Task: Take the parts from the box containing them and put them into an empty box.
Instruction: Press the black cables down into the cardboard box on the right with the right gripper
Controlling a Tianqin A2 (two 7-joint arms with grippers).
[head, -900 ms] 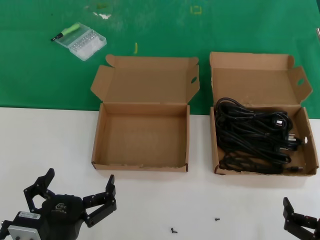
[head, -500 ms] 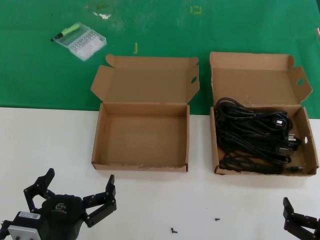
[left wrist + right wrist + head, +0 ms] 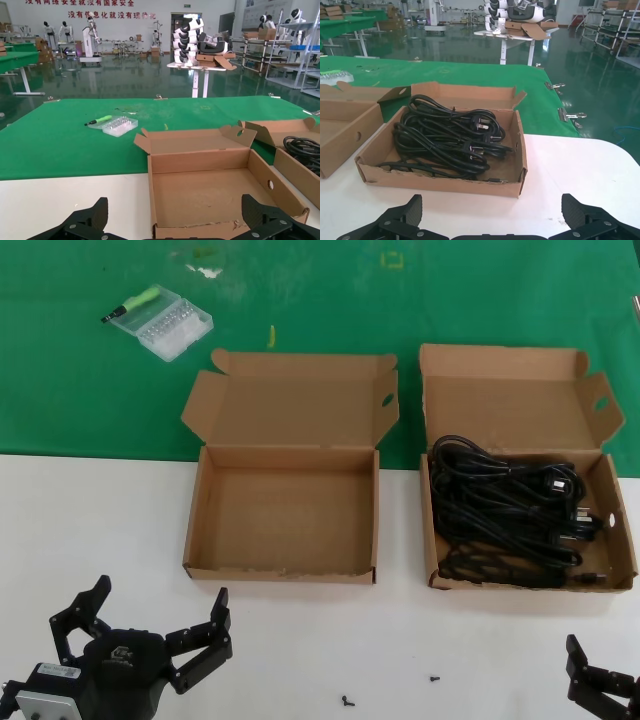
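Cardboard dominates what we see: two brown corrugated cartons w/ hinged lids folded back, sitting side by side where the white table [image 3: 300, 660] meets the green mat [image 3: 330, 310].

The empty box [image 3: 285, 502] is on the robot's left; bare matte floor inside, two lid ears, one w/ an oval hole. Its front wall edge looks a bit ragged.

The box containing them [image 3: 528, 490] is on the right, one holed ear splayed outward. The parts [image 3: 505, 512] lie inside it: black rubber cords looped into long bundles, glossy and tangled, w/ chunky plugs toward the box's right side. We can't count separate cords; the loops overlap too much.

Far back on the mat is a small clear plastic case [image 3: 163, 325] w/ a green-tipped tool [image 3: 133, 304] beside it. Two tiny black screws [image 3: 390, 691] lie on the white surface near the front edge.

The left gripper [image 3: 150, 625] hovers low over the table, near the front-left corner, well short of both cartons, black fingers spread wide. The right gripper [image 3: 600, 685] is cut off at the lower right edge in the head view; the right wrist view shows its fingers [image 3: 395, 220] splayed apart too, facing the full carton, holding nothing.
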